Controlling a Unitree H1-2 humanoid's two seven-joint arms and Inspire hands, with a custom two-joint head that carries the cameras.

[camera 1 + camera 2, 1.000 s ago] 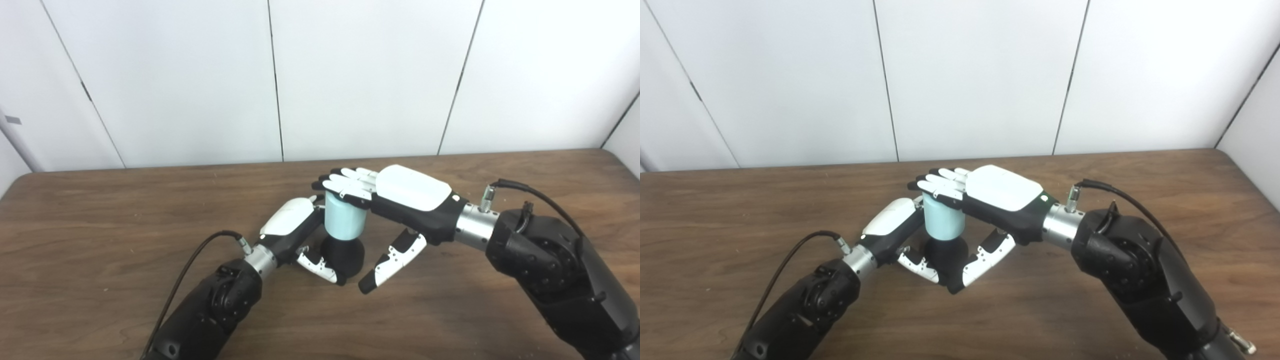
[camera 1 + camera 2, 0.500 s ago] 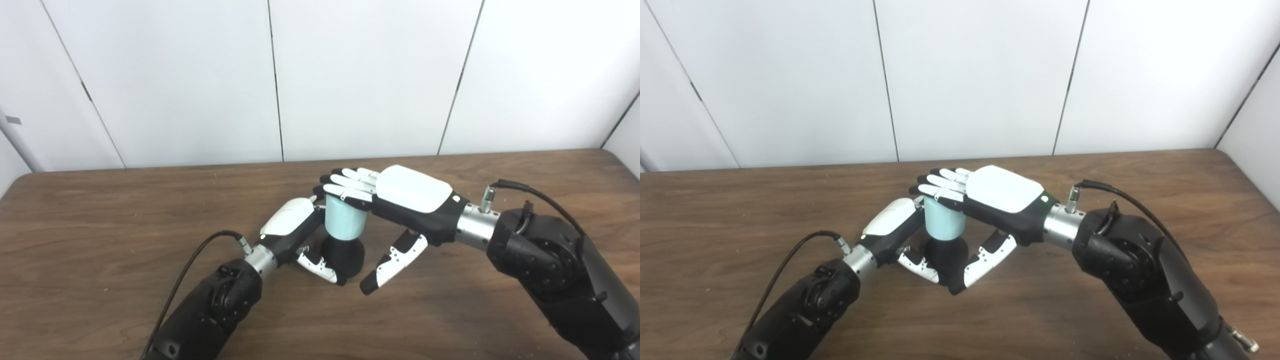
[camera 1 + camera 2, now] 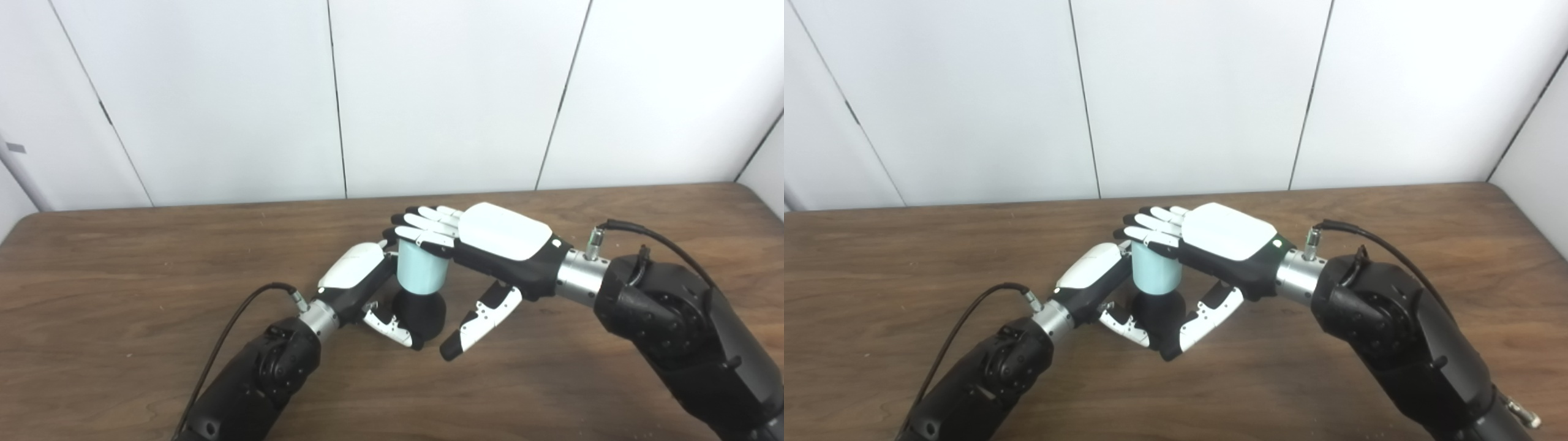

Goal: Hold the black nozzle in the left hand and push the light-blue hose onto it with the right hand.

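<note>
Left eye view: we see our left hand (image 3: 358,278) wrapped around the rounded black nozzle (image 3: 420,314) on the brown wooden worktop (image 3: 122,275). At its 12 o'clock, the light-blue cylindrical hose (image 3: 420,274) stands upright under our right hand (image 3: 490,245), whose flat fingers (image 3: 422,228) press its top, thumb apart.

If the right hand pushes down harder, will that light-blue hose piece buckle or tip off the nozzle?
The light-blue hose looks short, wide and straight-walled, so probably stiff enough not to buckle. It stands upright on the black nozzle, which the left hand steadies. The right hand lies flat across its top; an off-centre push may tilt it.
</note>
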